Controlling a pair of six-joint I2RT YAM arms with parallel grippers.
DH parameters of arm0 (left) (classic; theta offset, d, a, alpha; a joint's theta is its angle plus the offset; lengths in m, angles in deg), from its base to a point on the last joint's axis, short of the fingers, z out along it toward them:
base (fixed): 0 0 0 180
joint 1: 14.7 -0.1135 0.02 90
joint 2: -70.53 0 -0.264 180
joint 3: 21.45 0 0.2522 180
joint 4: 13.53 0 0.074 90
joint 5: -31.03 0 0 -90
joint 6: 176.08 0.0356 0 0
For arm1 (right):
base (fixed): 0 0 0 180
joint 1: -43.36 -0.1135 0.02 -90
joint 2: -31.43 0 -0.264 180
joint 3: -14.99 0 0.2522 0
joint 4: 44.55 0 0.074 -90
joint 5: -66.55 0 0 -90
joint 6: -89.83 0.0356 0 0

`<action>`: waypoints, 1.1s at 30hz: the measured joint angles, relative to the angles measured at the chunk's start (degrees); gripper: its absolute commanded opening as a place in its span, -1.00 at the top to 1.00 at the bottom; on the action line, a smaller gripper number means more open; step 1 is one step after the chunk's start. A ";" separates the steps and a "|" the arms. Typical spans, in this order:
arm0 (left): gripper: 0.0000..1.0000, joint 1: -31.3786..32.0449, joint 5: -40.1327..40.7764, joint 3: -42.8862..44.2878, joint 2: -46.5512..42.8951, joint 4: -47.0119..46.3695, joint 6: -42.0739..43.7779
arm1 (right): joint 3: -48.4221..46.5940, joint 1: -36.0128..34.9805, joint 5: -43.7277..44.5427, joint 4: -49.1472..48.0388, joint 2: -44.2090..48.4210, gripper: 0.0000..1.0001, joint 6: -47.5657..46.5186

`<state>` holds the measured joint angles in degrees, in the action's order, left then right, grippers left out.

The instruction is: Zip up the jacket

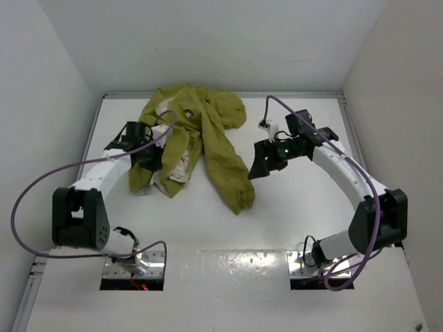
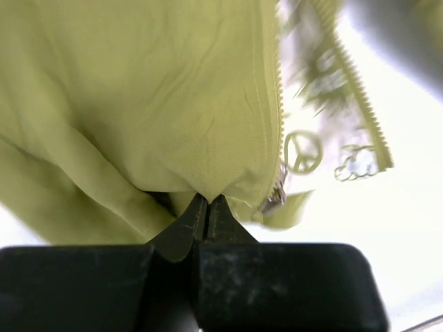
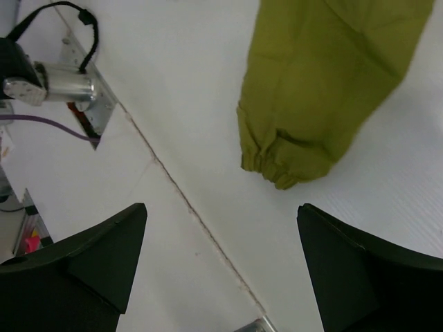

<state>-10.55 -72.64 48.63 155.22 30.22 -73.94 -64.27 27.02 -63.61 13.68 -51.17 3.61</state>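
Pinching a fold of olive fabric, the left fingers (image 2: 185,234) are shut tight on the jacket (image 1: 201,131), right beside the metal slider (image 2: 277,196) at the low end of one row of zipper teeth (image 2: 279,104). The jacket lies crumpled on the far left-centre of the tabletop (image 1: 208,232), front open. Its cream printed lining (image 2: 304,149) shows between that row and the other row of teeth (image 2: 360,97), which runs off well apart. One sleeve trails toward the near side and ends in a gathered cuff (image 3: 270,166).

The right fingers (image 3: 104,256) stand wide open and hold nothing, hovering above bare tabletop near that cuff.

The step in hand looks like the first one: securing the hem on the slider side. The two rows of teeth are not yet joined. Next, the right fingers probably need to take the opposite front edge near its bottom end and bring it alongside the slider, with the left keeping the fabric taut so the crumpled cloth does not bunch.
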 measured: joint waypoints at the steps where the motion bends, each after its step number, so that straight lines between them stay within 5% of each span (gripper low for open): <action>1: 1.00 0.00 -0.59 0.00 -2.05 0.02 0.26 | -0.68 -0.72 -0.61 -0.63 -0.61 -0.80 0.66; 10: 1.00 -0.46 -8.70 0.13 -7.74 4.61 2.40 | -0.92 -6.60 -3.74 -19.04 -3.26 -0.87 15.63; 17: 1.00 -1.57 -19.28 0.13 -8.22 8.76 2.38 | 2.54 -10.73 -4.22 -45.20 -13.51 -0.54 37.20; 33: 1.00 -3.58 -28.70 0.13 -8.22 11.04 -0.15 | -1.38 -20.26 -5.53 -61.31 -26.25 -0.18 54.80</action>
<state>-14.14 -101.34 48.76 147.00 41.26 -74.09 -65.65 6.76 -69.14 -47.63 -77.43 58.40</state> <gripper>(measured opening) 0.011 0.595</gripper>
